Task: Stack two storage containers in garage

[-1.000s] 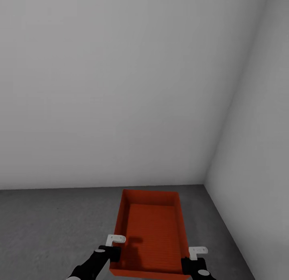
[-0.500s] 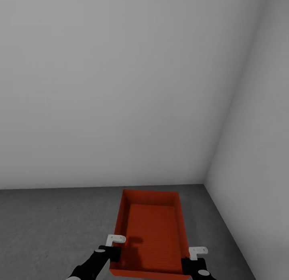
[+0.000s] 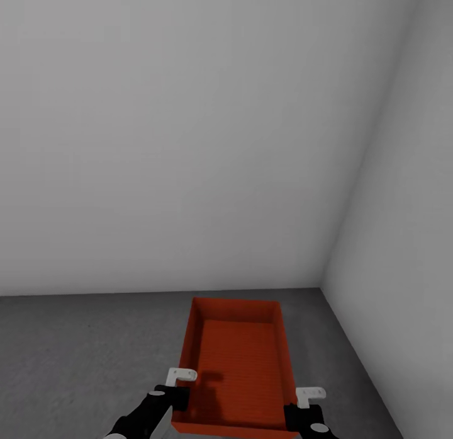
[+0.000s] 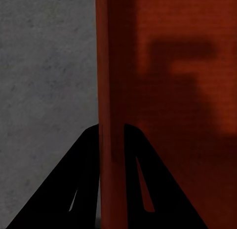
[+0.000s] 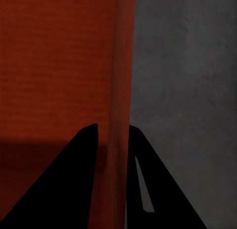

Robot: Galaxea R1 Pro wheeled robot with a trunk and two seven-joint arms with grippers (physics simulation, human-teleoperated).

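Both claws grip one orange-red storage container [image 3: 238, 370], each on a long side wall near the end closest to the robot. In the head view the left claw [image 3: 178, 381] sits on the container's left wall and the right claw [image 3: 306, 398] on its right wall, with white finger pieces showing above the black arm ends.

From the left wrist view, the left claw [image 4: 110, 140] straddles the thin wall: one dark finger lies outside over the floor [image 4: 44, 81], the other inside over the container's ribbed bottom, and the wall runs straight up between them. The jaws stand narrow, pressed to the wall on both faces. A blocky shadow falls across the container's inner bottom.

From the right wrist view, the right claw [image 5: 112, 135] holds the opposite wall of the container [image 5: 54, 66] the same way, one finger inside, one outside above the floor [image 5: 187, 76], closed down on the wall.

The container lies lengthwise away from the robot, over the dark grey mottled floor [image 3: 75, 357] in the room's far right corner, its far end close to the back white wall [image 3: 189, 143] and its right side near the side wall [image 3: 402, 256]. Whether its bottom touches the floor or is held just above it cannot be told.
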